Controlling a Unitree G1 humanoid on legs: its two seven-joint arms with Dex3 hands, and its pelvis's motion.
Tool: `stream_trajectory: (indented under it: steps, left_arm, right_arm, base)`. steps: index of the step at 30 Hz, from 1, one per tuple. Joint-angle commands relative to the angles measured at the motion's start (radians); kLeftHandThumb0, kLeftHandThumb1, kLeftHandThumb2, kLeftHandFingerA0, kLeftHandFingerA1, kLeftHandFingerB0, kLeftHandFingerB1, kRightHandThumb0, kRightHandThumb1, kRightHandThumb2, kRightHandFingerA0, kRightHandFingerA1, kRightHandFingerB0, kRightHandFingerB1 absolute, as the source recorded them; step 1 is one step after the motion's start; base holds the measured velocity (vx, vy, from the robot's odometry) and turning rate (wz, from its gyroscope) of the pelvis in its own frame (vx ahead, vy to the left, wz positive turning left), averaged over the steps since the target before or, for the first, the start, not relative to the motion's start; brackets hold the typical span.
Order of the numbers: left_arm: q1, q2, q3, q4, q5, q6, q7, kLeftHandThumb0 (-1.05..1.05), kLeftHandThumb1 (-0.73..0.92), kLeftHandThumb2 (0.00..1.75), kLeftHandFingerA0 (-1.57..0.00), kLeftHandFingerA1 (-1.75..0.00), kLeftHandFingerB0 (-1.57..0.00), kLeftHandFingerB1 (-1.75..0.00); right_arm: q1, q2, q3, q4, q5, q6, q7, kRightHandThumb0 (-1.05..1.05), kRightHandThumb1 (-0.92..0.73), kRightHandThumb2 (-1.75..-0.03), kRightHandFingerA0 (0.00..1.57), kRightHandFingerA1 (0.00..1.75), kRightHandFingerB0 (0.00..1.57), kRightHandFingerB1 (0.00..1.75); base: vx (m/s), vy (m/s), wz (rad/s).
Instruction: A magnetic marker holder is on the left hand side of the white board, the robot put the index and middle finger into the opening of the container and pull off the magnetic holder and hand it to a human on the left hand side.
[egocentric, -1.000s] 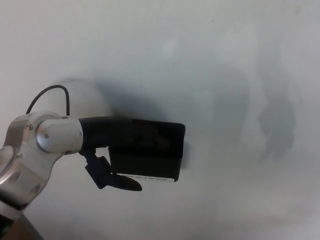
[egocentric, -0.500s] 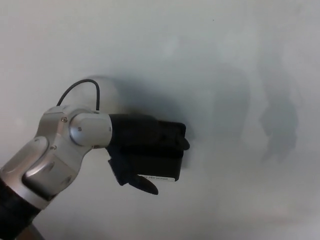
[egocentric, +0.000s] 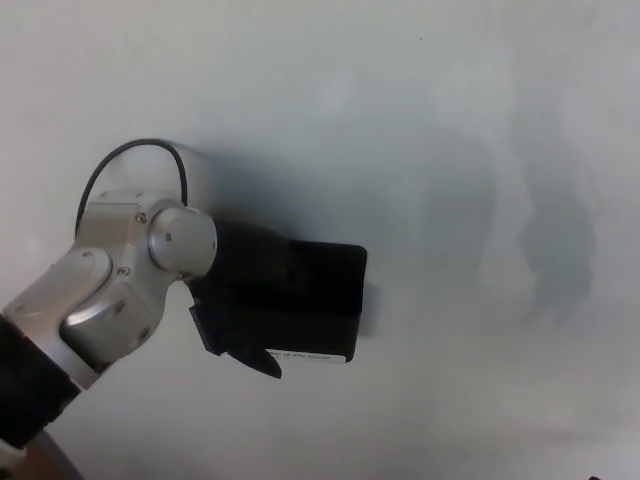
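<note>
Left robot hand (egocentric: 240, 310) drawn back, fingers inside marker holder (egocentric: 315, 300).

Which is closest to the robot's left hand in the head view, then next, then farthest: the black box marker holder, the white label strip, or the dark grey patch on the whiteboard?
Measured from the left hand:
1. Black box-shaped marker holder: right against the hand, just to its right.
2. White label strip: along the holder's bottom edge, below and right of the hand.
3. Dark grey patch: far off on the whiteboard's right side.
</note>
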Motion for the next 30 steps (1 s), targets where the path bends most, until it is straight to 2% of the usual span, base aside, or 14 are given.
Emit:
stream_trajectory:
  steps: [1,3,4,15,17,19,20,21,22,23,24,25,28,30]
  left_arm:
    - [-0.023,0.049,0.01,0.027,0.055,-0.021,-0.022,-0.87,0.47,0.88,-0.35,-0.5,-0.05,-0.22]
    - [-0.03,0.049,0.015,0.036,0.053,-0.024,-0.025,-0.87,0.47,0.88,-0.35,-0.5,-0.05,-0.22]
    - [-0.038,0.05,0.027,0.049,0.045,-0.034,-0.024,-0.82,0.57,0.58,-0.53,-0.42,-0.09,-0.23]
    - [-0.037,-0.01,0.011,0.055,0.066,-0.03,-0.002,-0.84,0.55,0.58,-0.57,-0.42,-0.09,-0.22]
    - [-0.039,-0.025,0.004,0.06,0.067,-0.037,-0.004,-0.84,0.44,0.87,-0.5,-0.54,-0.06,-0.27]
    - [-0.031,-0.038,-0.002,0.052,0.072,-0.028,-0.005,-0.84,0.55,0.58,-0.65,-0.45,-0.12,-0.24]
    - [-0.026,-0.044,-0.004,0.046,0.075,-0.026,-0.006,-0.93,0.49,0.87,-0.59,-0.55,-0.09,-0.25]
    - [-0.024,-0.046,-0.004,0.044,0.076,-0.028,-0.007,-0.93,0.49,0.87,-0.59,-0.55,-0.09,-0.25]
    - [-0.017,-0.063,-0.006,0.042,0.073,-0.03,0.0,-0.8,0.42,0.84,-0.42,-0.52,-0.09,-0.32]
    - [-0.014,-0.068,-0.006,0.042,0.073,-0.03,0.001,-0.8,0.42,0.84,-0.42,-0.52,-0.09,-0.32]
    - [-0.013,-0.075,-0.008,0.044,0.074,-0.032,0.004,-0.79,0.42,0.83,-0.4,-0.5,-0.1,-0.33]
    - [-0.015,-0.09,-0.014,0.057,0.081,-0.029,0.007,-0.74,0.52,0.57,-0.53,-0.42,-0.14,-0.26]
    - [-0.016,-0.118,-0.031,0.082,0.104,-0.031,0.024,-0.74,0.41,0.8,-0.4,-0.51,-0.09,-0.37]
    - [-0.008,-0.135,-0.041,0.092,0.119,-0.036,0.046,-0.64,0.5,0.56,-0.65,-0.48,-0.15,-0.27]
  right_arm:
    - [-0.011,-0.008,-0.009,-0.01,0.025,0.025,0.011,-0.61,-0.73,-0.62,0.43,0.46,0.37,0.33]
    - [-0.018,-0.009,-0.009,-0.009,0.025,0.029,0.005,-0.61,-0.73,-0.62,0.43,0.46,0.37,0.33]
    - [-0.028,-0.012,-0.005,-0.006,0.019,0.03,-0.002,-0.61,-0.74,-0.63,0.42,0.45,0.36,0.33]
    - [-0.032,-0.016,-0.003,0.016,0.013,0.018,-0.004,-0.62,-0.75,-0.63,0.43,0.47,0.39,0.34]
    - [-0.031,-0.021,-0.001,0.02,0.008,0.019,-0.007,-0.63,-0.75,-0.63,0.43,0.45,0.37,0.34]
    - [-0.026,-0.023,0.003,0.02,0.003,0.021,-0.008,-0.64,-0.74,-0.63,0.43,0.44,0.37,0.34]
    - [-0.022,-0.023,0.004,0.02,0.004,0.02,-0.005,-0.62,-0.75,-0.63,0.42,0.45,0.37,0.34]
    - [-0.022,-0.022,0.004,0.02,0.005,0.019,-0.002,-0.62,-0.75,-0.63,0.42,0.45,0.37,0.34]
    - [-0.019,-0.019,0.003,0.017,0.007,0.015,-0.003,-0.6,-0.57,-0.99,0.4,0.59,0.26,0.48]
    - [-0.018,-0.018,0.003,0.016,0.008,0.014,-0.004,-0.6,-0.57,-0.99,0.4,0.59,0.26,0.48]
    - [-0.017,-0.017,0.003,0.013,0.008,0.014,-0.005,-0.63,-0.74,-0.63,0.43,0.44,0.4,0.35]
    - [-0.017,-0.016,0.003,0.008,0.009,0.016,-0.006,-0.66,-0.68,-0.67,0.41,0.46,0.37,0.37]
    - [-0.019,-0.013,0.005,0.001,0.008,0.027,-0.012,-0.6,-0.74,-0.63,0.43,0.44,0.4,0.35]
    - [-0.017,-0.013,0.01,-0.003,0.002,0.026,-0.018,-0.66,-0.67,-0.69,0.41,0.47,0.36,0.38]
  base:
    - [0.0,0.0,0.0]
    - [0.0,0.0,0.0]
    - [0.0,0.0,0.0]
    - [0.0,0.0,0.0]
    - [0.0,0.0,0.0]
    - [0.0,0.0,0.0]
    - [0.0,0.0,0.0]
    - [0.0,0.0,0.0]
    - [0.0,0.0,0.0]
    - [0.0,0.0,0.0]
    - [0.0,0.0,0.0]
    - [0.0,0.0,0.0]
    - [0.0,0.0,0.0]
    - [0.0,0.0,0.0]
